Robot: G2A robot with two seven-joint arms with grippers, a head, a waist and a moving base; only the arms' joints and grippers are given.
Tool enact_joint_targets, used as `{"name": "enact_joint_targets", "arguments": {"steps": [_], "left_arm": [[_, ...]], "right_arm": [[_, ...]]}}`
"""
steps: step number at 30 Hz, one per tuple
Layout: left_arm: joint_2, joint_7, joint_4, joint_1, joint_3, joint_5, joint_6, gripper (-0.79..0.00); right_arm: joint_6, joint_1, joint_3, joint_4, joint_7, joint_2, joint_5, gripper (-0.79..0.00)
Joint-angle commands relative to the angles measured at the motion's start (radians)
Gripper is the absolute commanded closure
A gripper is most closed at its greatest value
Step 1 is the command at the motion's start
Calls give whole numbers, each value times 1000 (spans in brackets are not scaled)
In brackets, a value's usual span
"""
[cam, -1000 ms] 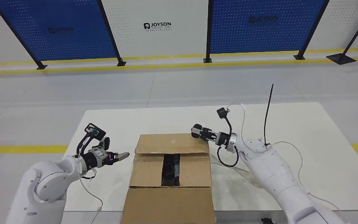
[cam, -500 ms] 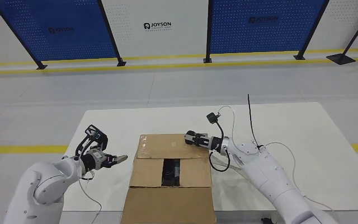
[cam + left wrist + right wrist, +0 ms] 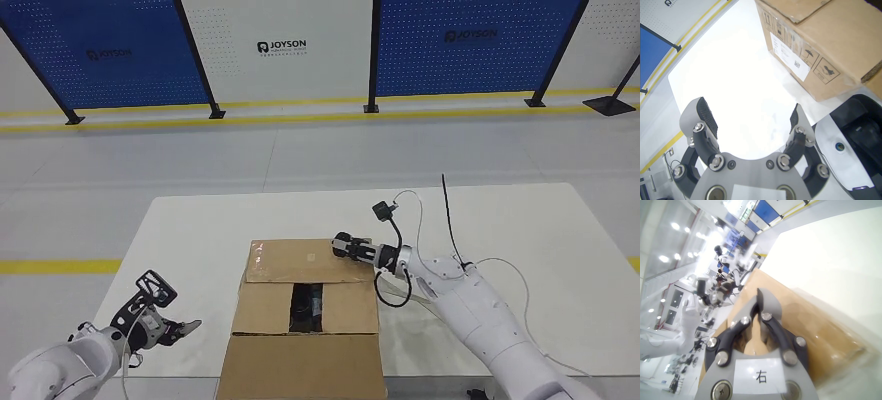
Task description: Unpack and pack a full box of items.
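The box (image 3: pixel 345 308), brown cardboard, stands at the middle of the white table (image 3: pixel 500 220), close to its near edge, with its mouth facing up. We see its walls square to the table's edges. Two side flaps are folded inward and leave a dark gap (image 3: pixel 305 305) between them. That gap runs from the robot's side toward the far side, and something dark lies inside, too hidden for us to name. The far flap (image 3: pixel 295 262) leans over the mouth, and the near flap (image 3: pixel 300 368) sticks out toward the robot. We cannot tell which of the box's sides is the longer.

The right gripper (image 3: pixel 340 245) sits at the far flap's right corner, its fingers (image 3: pixel 770 306) drawn together with cardboard visible between them. We cannot tell whether it touches the flap. The left gripper (image 3: pixel 190 328) hovers over the table's near left part, apart from the box, and points toward its left wall, where a white label (image 3: pixel 789 56) is stuck. Its jaws are spread wide and hold nothing.
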Motion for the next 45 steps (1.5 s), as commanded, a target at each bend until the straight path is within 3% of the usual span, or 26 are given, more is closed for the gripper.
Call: {"name": "enact_joint_targets", "arguments": {"steps": [1, 9, 17, 21, 24, 32, 40, 45], "left_arm": [[0, -1, 0, -1, 0, 1, -1, -785], [3, 15, -12, -3, -5, 74, -18, -785], [-10, 34, -43, 163, -40, 118, -34, -785], [-19, 17, -70, 246, -12, 59, -60, -785], [-20, -10, -102, 265, 9, 11, -72, -785], [-19, -18, -176, 258, 51, -73, -82, -785], [-14, 80, -170, 179, 32, -104, -103, -785], [-6, 59, -150, 124, 37, -126, -119, -785]], "right_arm": [[1, -4, 6, -4, 0, 2, 0, 0], [8, -21, 10, -28, 18, 3, 5, 0], [18, -28, 3, -36, 5, -3, -11, 0], [20, -30, 6, -37, 1, -2, -21, 0], [21, -32, 11, -41, 1, -1, -23, 0], [29, -44, 16, -62, 1, -1, -21, 0], [41, -60, 11, -90, -6, -4, -30, 0], [48, -63, 11, -103, -7, -5, -38, 0]]}}
